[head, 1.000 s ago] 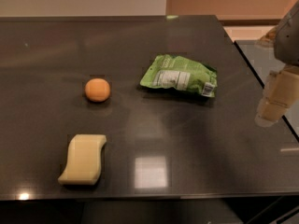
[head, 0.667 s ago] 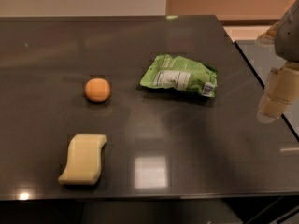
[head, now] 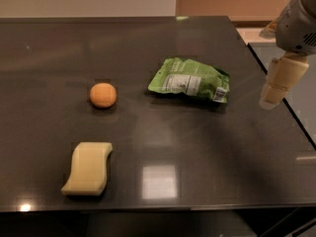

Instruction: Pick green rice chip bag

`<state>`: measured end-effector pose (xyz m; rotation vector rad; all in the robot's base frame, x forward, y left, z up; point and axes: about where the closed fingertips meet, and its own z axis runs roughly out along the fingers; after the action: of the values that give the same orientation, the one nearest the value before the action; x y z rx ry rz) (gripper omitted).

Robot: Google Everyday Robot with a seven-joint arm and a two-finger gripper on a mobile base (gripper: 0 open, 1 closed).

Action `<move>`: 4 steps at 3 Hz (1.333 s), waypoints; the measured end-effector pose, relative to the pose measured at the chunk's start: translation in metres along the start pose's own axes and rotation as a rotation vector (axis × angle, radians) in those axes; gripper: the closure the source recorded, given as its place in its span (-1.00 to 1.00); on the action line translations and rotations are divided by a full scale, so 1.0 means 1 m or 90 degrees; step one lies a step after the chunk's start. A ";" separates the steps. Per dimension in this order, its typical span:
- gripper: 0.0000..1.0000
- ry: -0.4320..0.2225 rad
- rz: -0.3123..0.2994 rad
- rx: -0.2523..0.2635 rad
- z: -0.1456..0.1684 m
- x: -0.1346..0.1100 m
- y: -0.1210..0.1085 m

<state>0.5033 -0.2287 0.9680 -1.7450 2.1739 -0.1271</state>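
Observation:
The green rice chip bag (head: 190, 79) lies flat on the dark table (head: 148, 132), right of centre, with its white nutrition-label panel and small barcode facing up. My gripper (head: 276, 88) hangs at the right edge of the view, above the table's right edge. It is to the right of the bag, apart from it and holding nothing that I can see.
An orange ball (head: 103, 95) sits left of the bag. A pale yellow sponge (head: 88, 168) lies near the front left. The table's right edge runs diagonally beneath the gripper. A wall stands behind the table's far edge.
The gripper has shifted slightly left and farther back, toward the bag. The bag, ball and sponge have not moved.

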 end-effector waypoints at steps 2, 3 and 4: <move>-1.00 -0.032 -0.023 -0.007 0.047 -0.029 -0.042; -1.00 -0.038 -0.028 -0.021 0.073 -0.043 -0.054; -1.00 -0.035 -0.027 -0.034 0.098 -0.053 -0.061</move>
<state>0.6015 -0.1785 0.9050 -1.8030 2.1204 -0.0303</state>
